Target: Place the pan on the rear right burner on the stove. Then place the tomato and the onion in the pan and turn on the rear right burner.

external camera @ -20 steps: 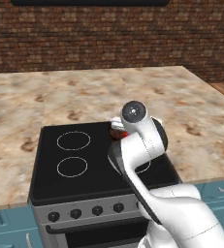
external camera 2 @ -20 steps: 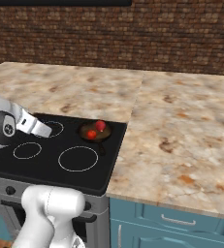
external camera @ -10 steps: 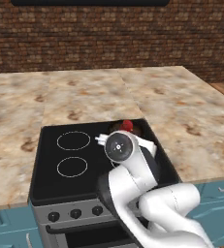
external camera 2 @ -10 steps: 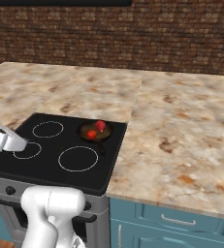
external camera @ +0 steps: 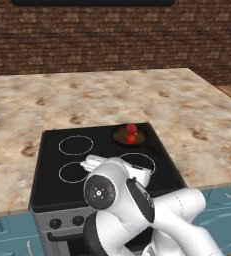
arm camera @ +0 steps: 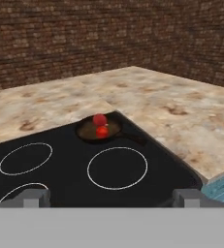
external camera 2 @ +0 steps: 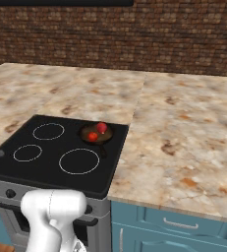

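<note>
Blocking much of the stove's [external camera: 47, 172] near edge in the left base view, the arm's white elbow hid most of the knob row, so only two knobs [external camera: 67, 221] could be made out there, and the near right ring was partly covered. The gripper [arm camera: 111, 197] itself was hard to see: in the hand view just its two grey fingertips [arm camera: 33, 197] rose at the bottom, standing far apart with nothing between them, so the pincer was spread wide and empty. In the right base view a small white piece of the hand was cut off at the left edge, low beside the stove's near left corner. Three white rings could be counted on the black glass; the rear right burner [external camera 2: 96, 134] lay almost wholly under the pan [external camera 2: 88, 139]. One pan sat there at the far right of the cooktop, its short dark handle pointing toward the near side. Inside it lay two small round things touching each other: the tomato [external camera 2: 93, 137], brighter, nearer, and the onion [external camera 2: 101, 128], darker, just behind. Compared with half a second earlier, the arm had folded lower and nearer to the stove front, while pan, tomato and onion had stayed put.
</note>
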{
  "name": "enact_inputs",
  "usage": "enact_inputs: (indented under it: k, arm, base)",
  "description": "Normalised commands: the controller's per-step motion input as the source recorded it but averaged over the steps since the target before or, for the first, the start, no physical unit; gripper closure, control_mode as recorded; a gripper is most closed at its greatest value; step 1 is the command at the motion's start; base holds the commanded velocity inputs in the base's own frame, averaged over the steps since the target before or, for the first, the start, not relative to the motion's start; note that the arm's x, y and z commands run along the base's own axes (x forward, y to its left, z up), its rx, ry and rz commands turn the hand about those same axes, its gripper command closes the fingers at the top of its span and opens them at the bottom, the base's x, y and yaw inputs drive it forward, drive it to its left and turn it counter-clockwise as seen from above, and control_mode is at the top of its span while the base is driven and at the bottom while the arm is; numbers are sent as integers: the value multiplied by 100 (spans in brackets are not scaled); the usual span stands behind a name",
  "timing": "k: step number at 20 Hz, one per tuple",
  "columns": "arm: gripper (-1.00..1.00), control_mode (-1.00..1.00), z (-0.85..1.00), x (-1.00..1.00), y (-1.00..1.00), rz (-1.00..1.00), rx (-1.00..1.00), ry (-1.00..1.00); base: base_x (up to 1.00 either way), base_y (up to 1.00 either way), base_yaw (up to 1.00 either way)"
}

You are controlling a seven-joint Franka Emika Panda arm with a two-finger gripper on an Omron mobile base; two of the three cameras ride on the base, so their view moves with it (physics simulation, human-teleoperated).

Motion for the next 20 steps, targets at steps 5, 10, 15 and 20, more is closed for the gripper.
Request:
enact_inputs:
  k: [5,10,15,20]
  arm:
    - [-100,-100,-19,-68,18,3,-8,-14]
    - [-100,-100,-34,-66,2,7,-7,-16]
    - [-100,-100,-36,-55,0,7,-5,-18]
    - [-100,-100,-33,-3,-9,2,-1,-15]
  base:
    - [0,0,0]
    - [0,0,0]
    - [0,0,0]
    - [0,0,0]
